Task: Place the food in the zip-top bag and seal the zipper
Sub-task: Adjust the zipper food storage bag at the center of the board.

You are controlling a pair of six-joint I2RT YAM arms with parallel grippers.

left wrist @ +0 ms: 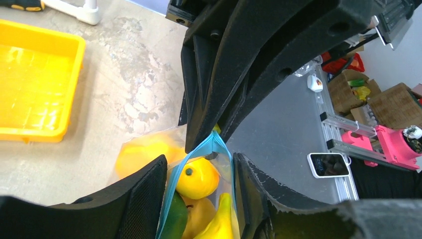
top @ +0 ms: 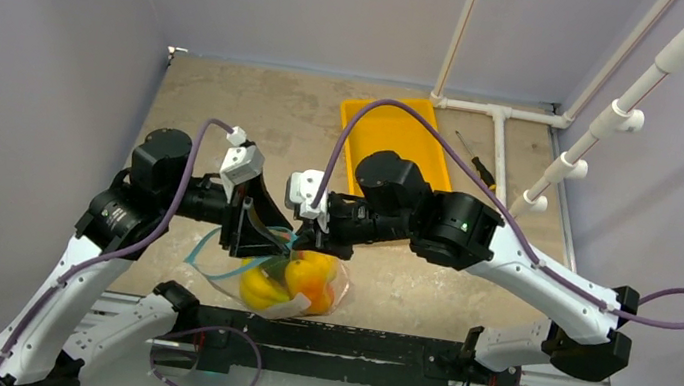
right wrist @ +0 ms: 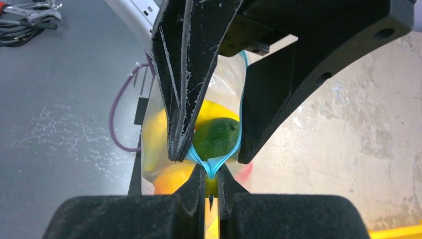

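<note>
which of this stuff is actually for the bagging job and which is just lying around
For the job: zip-top bag, zipper, toy fruits inside it, left gripper, right gripper.
Lying about: yellow tray, hand tool, white pipe frame.

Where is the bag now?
Top view: the bag is at the table's near edge, centre, its mouth between the left gripper and right gripper; the tray lies beyond, rightward.

Lab: PVC rig (top: 619, 118), alu rails (left wrist: 342, 147).

Right pincer (right wrist: 211, 172) pinched tight, left pincer (left wrist: 200, 167) half-spread, tips nearly meeting.
</note>
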